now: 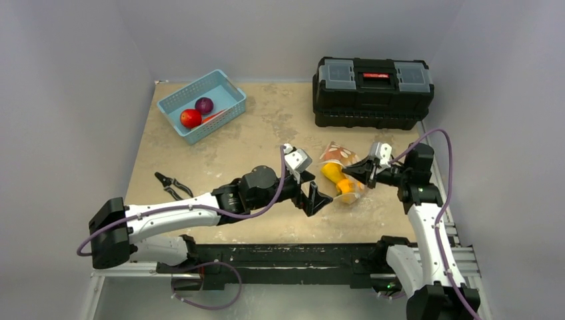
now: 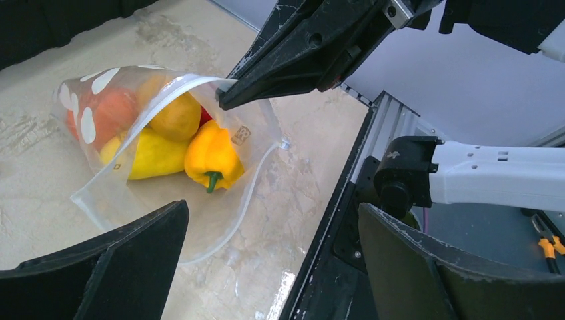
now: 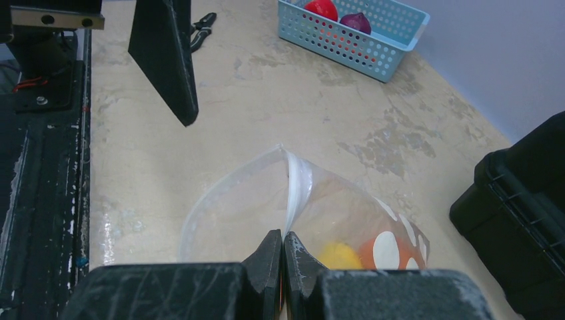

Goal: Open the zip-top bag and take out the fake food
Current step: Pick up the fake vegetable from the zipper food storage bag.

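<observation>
left hand [image 1: 318, 201]: jaws spread wide | right hand [image 1: 352, 172]: jaws pinched together

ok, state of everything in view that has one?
zip-top bag, mouth open, upper lip lifted
fake food, several pieces inside the bag
right pincer, shut on the zip-top bag's upper lip
left pincer, open, empty, facing the bag's mouth
basket, holds a red piece and a purple piece
toolbox, lid shut
</observation>
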Controlling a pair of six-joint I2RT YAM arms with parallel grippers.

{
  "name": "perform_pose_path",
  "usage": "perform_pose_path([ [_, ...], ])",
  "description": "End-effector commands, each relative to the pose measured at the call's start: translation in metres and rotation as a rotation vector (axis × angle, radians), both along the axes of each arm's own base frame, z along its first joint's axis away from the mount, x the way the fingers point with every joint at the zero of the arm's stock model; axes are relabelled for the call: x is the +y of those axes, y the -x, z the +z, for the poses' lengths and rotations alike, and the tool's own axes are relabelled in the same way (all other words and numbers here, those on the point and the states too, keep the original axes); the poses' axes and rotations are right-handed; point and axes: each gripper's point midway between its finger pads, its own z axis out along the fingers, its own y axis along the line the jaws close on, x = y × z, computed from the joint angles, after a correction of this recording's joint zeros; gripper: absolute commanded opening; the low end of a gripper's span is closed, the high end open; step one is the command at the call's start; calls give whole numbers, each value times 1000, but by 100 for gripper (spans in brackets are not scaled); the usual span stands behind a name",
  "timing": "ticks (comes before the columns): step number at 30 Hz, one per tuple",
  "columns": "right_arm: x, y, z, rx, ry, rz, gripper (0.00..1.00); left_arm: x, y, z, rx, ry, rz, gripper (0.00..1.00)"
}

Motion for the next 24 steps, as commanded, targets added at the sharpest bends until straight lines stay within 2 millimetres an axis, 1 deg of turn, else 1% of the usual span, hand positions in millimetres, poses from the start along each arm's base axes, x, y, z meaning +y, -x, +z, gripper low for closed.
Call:
perform_pose_path([
  [1,8,8,20,-57,-13,51,0,-19,-7,34,-67,92,14,98],
  [5,13,11,21,-50,-21,69,0,-22,-11,26,-62,103,33,97],
  [11,21,12,17,-34,-18,98,0,-30,-17,20,-46,144,57,91],
  [13,21,11,16,-30,-15,95,0,-35,-21,17,-38,141,67,86],
  [15,21,9,15,-27,-13,91,0,-37,-26,6,-16,123,100,81],
  [16,25,12,15,-25,-13,109,0,-38,-29,0,-7,114,113,79],
  [19,24,10,14,-27,-3,96,0,-38,-34,-19,22,88,147,66],
  [21,23,7,14,-27,2,82,0,-34,-37,-29,35,72,173,65],
  [24,23,6,12,-23,4,76,0,-31,-40,-39,46,61,201,62],
])
